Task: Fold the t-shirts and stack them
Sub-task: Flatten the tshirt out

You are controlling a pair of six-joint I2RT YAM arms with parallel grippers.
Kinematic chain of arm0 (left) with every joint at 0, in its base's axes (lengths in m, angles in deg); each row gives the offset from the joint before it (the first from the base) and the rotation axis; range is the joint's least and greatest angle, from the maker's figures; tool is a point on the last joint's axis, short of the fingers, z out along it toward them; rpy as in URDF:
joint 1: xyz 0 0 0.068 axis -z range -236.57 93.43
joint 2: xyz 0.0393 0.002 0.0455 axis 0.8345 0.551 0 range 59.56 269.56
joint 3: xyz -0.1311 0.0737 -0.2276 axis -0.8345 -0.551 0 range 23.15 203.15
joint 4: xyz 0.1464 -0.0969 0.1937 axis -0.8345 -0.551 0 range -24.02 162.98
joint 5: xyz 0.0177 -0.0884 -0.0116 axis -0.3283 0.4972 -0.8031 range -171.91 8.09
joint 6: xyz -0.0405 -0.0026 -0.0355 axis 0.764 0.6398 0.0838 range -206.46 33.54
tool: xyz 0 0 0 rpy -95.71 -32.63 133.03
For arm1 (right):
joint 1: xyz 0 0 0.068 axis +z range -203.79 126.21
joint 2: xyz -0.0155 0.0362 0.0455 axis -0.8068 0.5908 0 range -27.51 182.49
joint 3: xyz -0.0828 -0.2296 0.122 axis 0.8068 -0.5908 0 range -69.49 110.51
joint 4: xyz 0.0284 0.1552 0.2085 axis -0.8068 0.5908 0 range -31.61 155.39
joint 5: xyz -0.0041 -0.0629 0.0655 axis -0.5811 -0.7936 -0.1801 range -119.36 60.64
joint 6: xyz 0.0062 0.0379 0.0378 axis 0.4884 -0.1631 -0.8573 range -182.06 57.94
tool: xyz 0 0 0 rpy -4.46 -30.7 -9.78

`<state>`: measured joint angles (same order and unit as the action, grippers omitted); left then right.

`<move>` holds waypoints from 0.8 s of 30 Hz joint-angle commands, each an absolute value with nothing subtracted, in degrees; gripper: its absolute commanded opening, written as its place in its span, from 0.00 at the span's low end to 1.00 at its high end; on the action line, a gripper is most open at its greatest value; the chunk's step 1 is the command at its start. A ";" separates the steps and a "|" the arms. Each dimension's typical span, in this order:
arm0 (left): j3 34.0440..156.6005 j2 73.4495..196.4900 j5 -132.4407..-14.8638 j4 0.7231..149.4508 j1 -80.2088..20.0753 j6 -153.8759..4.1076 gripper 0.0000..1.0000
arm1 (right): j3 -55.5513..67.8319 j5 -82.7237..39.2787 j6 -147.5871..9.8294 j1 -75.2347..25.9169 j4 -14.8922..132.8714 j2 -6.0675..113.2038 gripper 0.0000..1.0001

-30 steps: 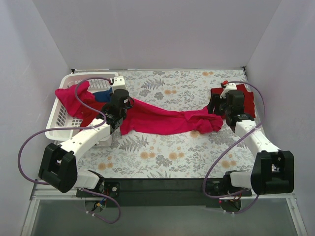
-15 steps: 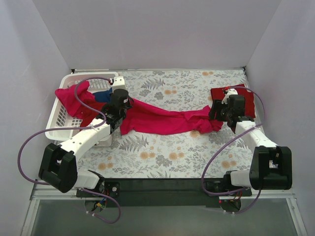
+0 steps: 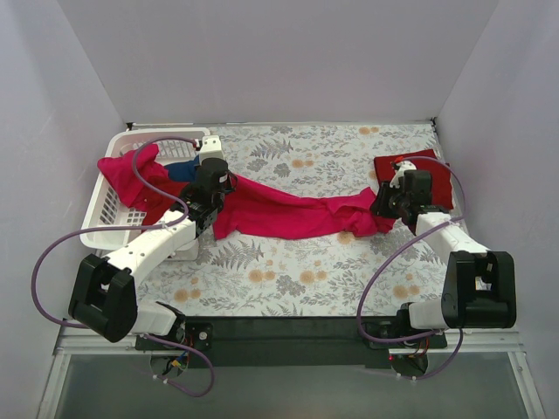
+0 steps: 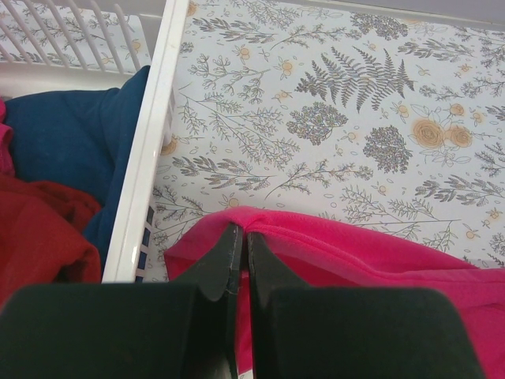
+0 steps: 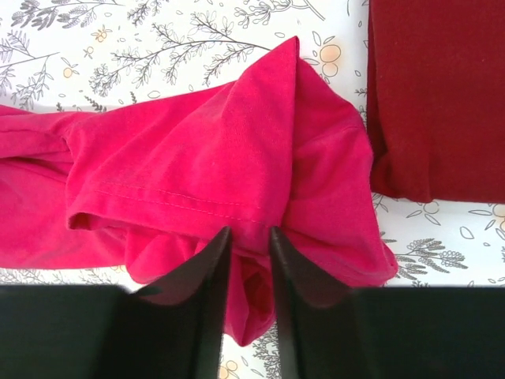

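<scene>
A bright pink-red t-shirt (image 3: 288, 216) lies stretched across the table, its left end held up beside the white basket (image 3: 103, 209). My left gripper (image 3: 212, 185) is shut on the shirt's edge (image 4: 331, 241) beside the basket rim (image 4: 150, 142). My right gripper (image 3: 384, 205) sits over the shirt's bunched right end (image 5: 197, 166), jaws a small way apart with cloth between them. A folded dark maroon-red t-shirt (image 3: 435, 168) lies at the back right and shows in the right wrist view (image 5: 442, 95). A blue t-shirt (image 4: 63, 134) and a dark red cloth (image 4: 39, 237) lie in the basket.
The table has a floral cover (image 3: 306, 279). The basket stands at the left, against the left wall. Grey walls close in the back and both sides. The cables of both arms loop above the table.
My right gripper has moved from beside the maroon-red shirt toward me, down onto the pink-red shirt's right end. The left arm and the shirt have not moved.
</scene>
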<state>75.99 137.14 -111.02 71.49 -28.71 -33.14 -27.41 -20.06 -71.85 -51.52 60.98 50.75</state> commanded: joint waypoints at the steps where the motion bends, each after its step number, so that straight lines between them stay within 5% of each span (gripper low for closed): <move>1: 75.45 136.03 -111.36 71.23 -29.14 -33.47 0.00 | -26.69 -18.55 -72.26 -51.76 59.98 50.36 0.20; 6: 75.54 136.12 -111.27 71.23 -29.14 -33.55 0.00 | -26.43 -19.78 -71.74 -51.76 60.06 48.87 0.01; 24: 78.96 130.24 -111.62 72.37 -30.73 -36.27 0.00 | -13.08 -26.19 -66.55 -51.76 62.26 33.50 0.01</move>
